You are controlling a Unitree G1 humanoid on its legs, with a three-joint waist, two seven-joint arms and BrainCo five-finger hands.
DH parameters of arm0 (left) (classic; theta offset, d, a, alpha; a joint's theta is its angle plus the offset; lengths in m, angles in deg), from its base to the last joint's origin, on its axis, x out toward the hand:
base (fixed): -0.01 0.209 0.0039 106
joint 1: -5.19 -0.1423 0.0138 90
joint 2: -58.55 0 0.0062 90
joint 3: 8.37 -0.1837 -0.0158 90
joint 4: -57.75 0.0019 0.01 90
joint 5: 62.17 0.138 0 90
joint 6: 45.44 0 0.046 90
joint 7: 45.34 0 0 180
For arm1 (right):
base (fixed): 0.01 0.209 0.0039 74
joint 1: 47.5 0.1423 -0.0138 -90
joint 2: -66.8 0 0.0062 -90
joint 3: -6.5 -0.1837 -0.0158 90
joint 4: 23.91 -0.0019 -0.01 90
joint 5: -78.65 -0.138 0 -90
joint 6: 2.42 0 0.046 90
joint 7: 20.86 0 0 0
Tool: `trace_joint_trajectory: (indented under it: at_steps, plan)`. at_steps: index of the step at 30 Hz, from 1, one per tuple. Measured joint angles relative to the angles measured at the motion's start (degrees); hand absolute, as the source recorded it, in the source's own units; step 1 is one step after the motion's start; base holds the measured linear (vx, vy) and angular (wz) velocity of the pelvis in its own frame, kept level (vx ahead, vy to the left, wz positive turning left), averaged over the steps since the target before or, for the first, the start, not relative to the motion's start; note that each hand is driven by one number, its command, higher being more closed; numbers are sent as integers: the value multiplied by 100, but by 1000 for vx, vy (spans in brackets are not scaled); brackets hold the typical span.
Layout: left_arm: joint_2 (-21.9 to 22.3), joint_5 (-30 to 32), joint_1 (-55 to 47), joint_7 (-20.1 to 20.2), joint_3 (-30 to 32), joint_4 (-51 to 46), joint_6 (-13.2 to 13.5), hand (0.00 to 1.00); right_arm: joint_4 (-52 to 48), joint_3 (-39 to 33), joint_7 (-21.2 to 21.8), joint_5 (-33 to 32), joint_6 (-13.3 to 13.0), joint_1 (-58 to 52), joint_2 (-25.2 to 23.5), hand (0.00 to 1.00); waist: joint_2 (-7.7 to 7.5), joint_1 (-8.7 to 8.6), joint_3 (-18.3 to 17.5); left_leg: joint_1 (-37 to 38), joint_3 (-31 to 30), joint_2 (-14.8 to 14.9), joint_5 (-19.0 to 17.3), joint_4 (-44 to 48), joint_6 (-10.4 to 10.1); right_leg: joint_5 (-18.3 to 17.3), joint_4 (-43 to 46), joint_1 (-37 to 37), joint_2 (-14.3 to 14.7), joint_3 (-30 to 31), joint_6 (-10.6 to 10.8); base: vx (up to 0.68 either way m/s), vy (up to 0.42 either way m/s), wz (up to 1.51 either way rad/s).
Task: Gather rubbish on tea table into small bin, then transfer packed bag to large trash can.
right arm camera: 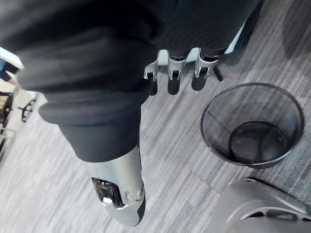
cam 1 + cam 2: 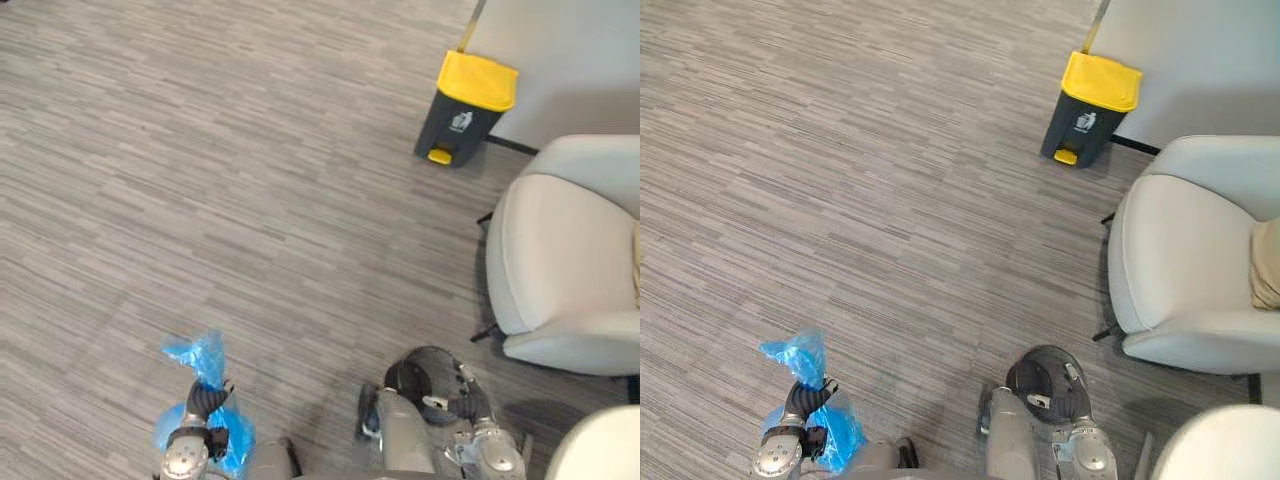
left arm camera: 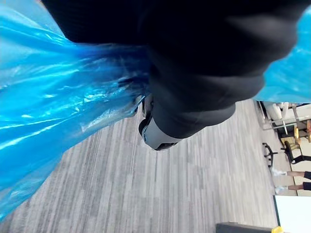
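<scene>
A blue plastic bag (image 2: pixel 203 357) hangs low at my left side, its gathered neck held in my left hand (image 2: pixel 207 402), which is shut on it. In the left wrist view the blue plastic bag (image 3: pixel 58 107) bunches tightly against the thumb (image 3: pixel 156 137). The large trash can (image 2: pixel 465 106), dark grey with a yellow lid and pedal, stands far ahead to the right by a white wall. My right hand (image 2: pixel 466 402) hangs at the lower right, fingers (image 1: pixel 174 73) relaxed and holding nothing. An empty black mesh bin (image 1: pixel 252 126) sits on the floor just under it.
A white armchair (image 2: pixel 560 270) stands on the right, nearer than the trash can. A white tea table is at the lower right corner. Grey striped carpet (image 2: pixel 250 180) stretches ahead. A person's legs (image 3: pixel 296 179) appear far off in the left wrist view.
</scene>
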Motion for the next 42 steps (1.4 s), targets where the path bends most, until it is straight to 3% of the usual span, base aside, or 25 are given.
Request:
trace_joint_trajectory:
  at_steps: [1,4,6,7,10,13,14,16,17,18,19,21,24,26,28,30,31,32,33,34,36,38,40,41,42]
  plan:
    - [53,-1,0,7,14,-21,0,100,-91,7,3,5,0,16,24,0,71,62,12,-120,11,146,126,389,-155,-128,45,66,53,-3,-86,712,-174,-14]
    - [303,2,-145,79,106,-38,-8,100,-577,106,7,52,-2,49,88,0,201,246,109,-946,-22,789,1404,2962,282,-411,-458,1077,570,174,-269,645,-172,-61]
    - [376,0,-218,98,74,-218,-4,100,-916,147,-14,49,-16,51,74,0,106,380,187,-1323,11,773,940,3702,316,-449,-1001,1900,726,474,-329,755,-83,-83]
    - [383,-1,-220,104,55,-375,10,100,-1119,144,-20,49,-52,55,51,0,-4,453,218,-1697,139,668,785,3689,544,-457,-1286,2264,723,636,-342,576,-17,-73]
    - [429,-3,-193,104,59,-692,25,100,-1272,114,-32,48,-67,75,67,0,-54,721,239,-2645,51,300,532,2487,637,-622,-1721,2832,683,1155,-281,479,90,-88]
    - [625,-1,-276,82,-18,-780,31,100,-1268,122,-125,47,-62,29,109,0,112,919,126,-2797,-726,-72,1053,71,238,-1397,-1525,3017,603,1582,337,586,305,-116]
    - [682,3,-309,74,-106,-761,-21,100,-1036,125,-169,46,-2,37,-45,0,-28,960,23,-2769,-608,-148,1428,470,469,-1760,-1167,3040,442,1893,454,549,335,-92]
    - [612,3,-236,72,-182,-881,-18,100,-1045,147,-154,39,15,-88,-221,0,-320,964,-114,-2652,-239,-257,1124,570,602,-1768,-580,2766,162,2067,562,562,255,-83]
    - [584,3,-229,78,-204,-1064,-10,100,-1060,186,-147,39,8,-70,-265,0,-421,953,-77,-2471,-33,-266,907,753,725,-1641,207,2486,33,2114,857,631,259,-96]
    - [525,-1,-181,75,-220,-1128,-12,100,-1056,182,-146,40,8,-62,-305,0,-482,908,-36,-2172,145,-275,631,830,791,-1295,1354,2057,-87,2126,1433,491,204,-78]
    - [474,-2,-157,71,-249,-1129,-14,100,-1056,187,-144,39,8,-76,-307,0,-491,866,-39,-2017,183,-278,533,827,828,-1289,1925,1831,-112,2125,1487,453,154,-43]
    - [345,-7,-110,21,-326,-1176,-17,100,-1070,229,-147,39,11,-65,-298,0,-467,674,-20,-1187,436,-195,249,485,823,-1411,2886,1114,-103,1726,1084,480,73,-45]
    - [195,-11,-20,-46,-343,-1181,-18,100,-1063,235,-145,40,2,55,-313,0,-368,641,32,-390,733,-19,-21,-16,625,-1475,2288,304,-117,867,790,455,-20,-63]
    - [32,-10,206,-44,-277,-952,6,100,-869,214,-155,44,-23,119,-271,0,-425,561,-2,-27,799,-25,-35,-400,436,-1059,686,-96,-40,470,531,533,-90,-8]
    - [49,-9,354,-50,-221,-477,-11,100,-289,200,-164,51,27,321,-172,0,-399,275,-67,270,544,-12,-69,-552,336,-58,138,-114,217,619,85,612,-131,33]
    - [177,-8,393,-42,-216,-345,-58,100,-173,168,-141,50,135,382,-80,0,-179,351,-55,256,266,246,221,-208,2,-255,475,-90,242,445,-88,763,-185,14]
    - [449,-11,435,-27,-194,-355,-110,100,-238,126,-128,49,137,326,9,0,-126,232,86,48,-9,263,1014,955,133,-455,1301,-12,71,260,-221,622,-232,30]
    - [505,-12,407,-27,-190,-356,-112,100,-266,131,-125,50,136,284,36,0,-79,232,55,-30,-29,319,1197,1271,163,-508,1378,25,110,258,-249,746,-348,33]
    - [626,-13,195,-24,-180,-466,-62,100,-587,144,-145,37,131,94,7,0,80,382,6,-570,-159,782,1386,2855,125,-908,34,1054,470,105,-183,460,-250,-15]
    - [678,-17,181,-26,-186,-464,-50,100,-632,145,-152,30,119,108,24,0,237,472,40,-756,-227,928,1132,3245,207,-908,-38,1250,657,138,-238,475,-179,-52]
    - [686,-16,193,-9,-196,-452,-57,100,-738,120,-157,-6,109,261,13,0,167,646,28,-1510,-176,853,695,3564,348,-962,-476,1740,766,322,-285,394,-12,-56]
    - [710,-16,160,-3,-161,-512,-49,100,-921,121,-161,-4,102,306,-49,0,36,714,70,-2254,19,608,444,2952,576,-973,-1061,2361,711,467,-269,634,34,-30]
    - [742,-15,133,20,-168,-571,-49,100,-958,84,-170,-1,97,340,-43,0,-71,855,110,-2574,112,363,478,1897,525,-1074,-1449,2841,629,685,-101,599,148,-58]
    - [744,-14,81,50,-200,-590,-44,100,-935,39,-199,6,92,328,-27,0,-95,961,55,-2595,77,131,739,759,328,-1276,-1525,2997,538,838,194,529,209,-79]
    - [716,-14,3,74,-189,-559,-47,100,-714,-4,-219,40,105,412,-57,0,-146,993,2,-2517,-50,-44,1510,423,830,-1497,-1480,3170,479,1020,333,548,231,-64]
